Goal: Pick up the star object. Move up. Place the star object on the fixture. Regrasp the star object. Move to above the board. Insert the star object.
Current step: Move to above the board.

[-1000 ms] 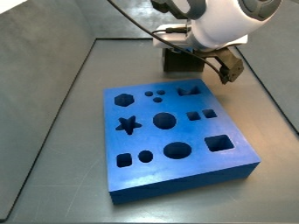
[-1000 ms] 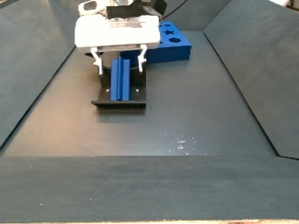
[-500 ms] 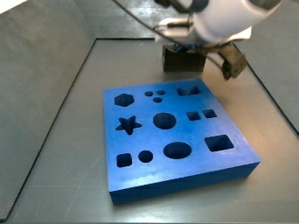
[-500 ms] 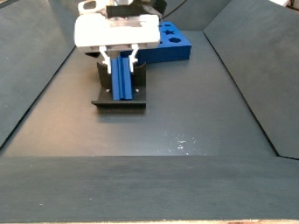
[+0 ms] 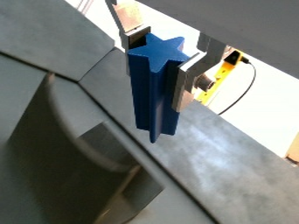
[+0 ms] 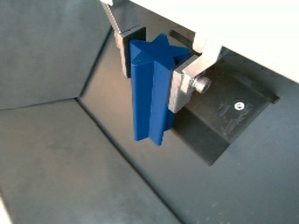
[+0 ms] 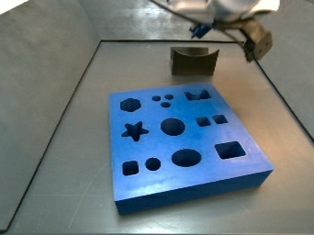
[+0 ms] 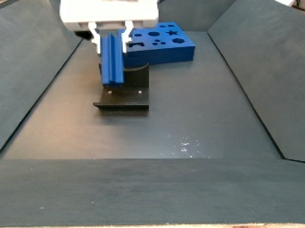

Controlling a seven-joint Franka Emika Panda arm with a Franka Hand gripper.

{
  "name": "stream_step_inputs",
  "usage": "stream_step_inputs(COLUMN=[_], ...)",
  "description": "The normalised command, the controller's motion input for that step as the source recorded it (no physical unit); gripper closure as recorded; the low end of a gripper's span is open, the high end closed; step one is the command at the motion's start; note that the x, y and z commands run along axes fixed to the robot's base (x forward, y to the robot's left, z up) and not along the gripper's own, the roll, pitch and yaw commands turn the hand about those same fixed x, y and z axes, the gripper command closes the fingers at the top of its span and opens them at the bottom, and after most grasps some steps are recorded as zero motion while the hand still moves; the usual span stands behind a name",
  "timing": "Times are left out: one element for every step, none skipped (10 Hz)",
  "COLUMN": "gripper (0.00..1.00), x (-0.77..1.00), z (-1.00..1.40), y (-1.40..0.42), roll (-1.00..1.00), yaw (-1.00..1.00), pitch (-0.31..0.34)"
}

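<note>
The star object, a bright-blue ridged bar with a star-shaped end, hangs tilted in my gripper, lifted just above the fixture. In both wrist views the silver fingers are shut on the star object's upper end, one on each side. In a side view my gripper is high at the back right, above and to the right of the fixture, and the peg is mostly hidden there. The board lies flat in the middle of the floor.
Grey sloping walls enclose the dark floor on both sides. The board sits behind the fixture in a side view. The fixture's dark base plate lies below the peg in a wrist view.
My gripper has closed on the star object and risen, lifting it off the fixture. The fixture now stands bare.
</note>
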Motion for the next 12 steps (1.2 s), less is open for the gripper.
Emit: stream_step_inputs(gripper=[1.0, 1.0, 1.0, 1.0, 1.0, 1.0, 1.0, 1.0, 1.0, 1.0, 1.0, 1.0], x=[0.07, 0.06, 0.06, 0.06, 0.06, 0.05, 0.05, 0.05, 0.05, 0.05, 0.05, 0.05], z=[1.0, 1.0, 1.0, 1.0, 1.0, 1.0, 1.0, 1.0, 1.0, 1.0, 1.0, 1.0], y=[0.07, 0.07, 0.06, 0.06, 0.05, 0.05, 0.04, 0.03, 0.03, 0.02, 0.01, 0.01], roll=[-0.06, -0.06, -0.05, -0.05, -0.05, -0.05, -0.04, -0.04, -0.04, -0.04, -0.04, -0.05], yaw=[-0.02, 0.01, 0.02, 0.04, 0.05, 0.07, 0.08, 0.09, 0.09, 0.1, 0.1, 0.1], pitch=[0.092, 0.106, 0.111, 0.111, 0.114, 0.118, 0.12, 0.113, 0.108, 0.095, 0.09, 0.085])
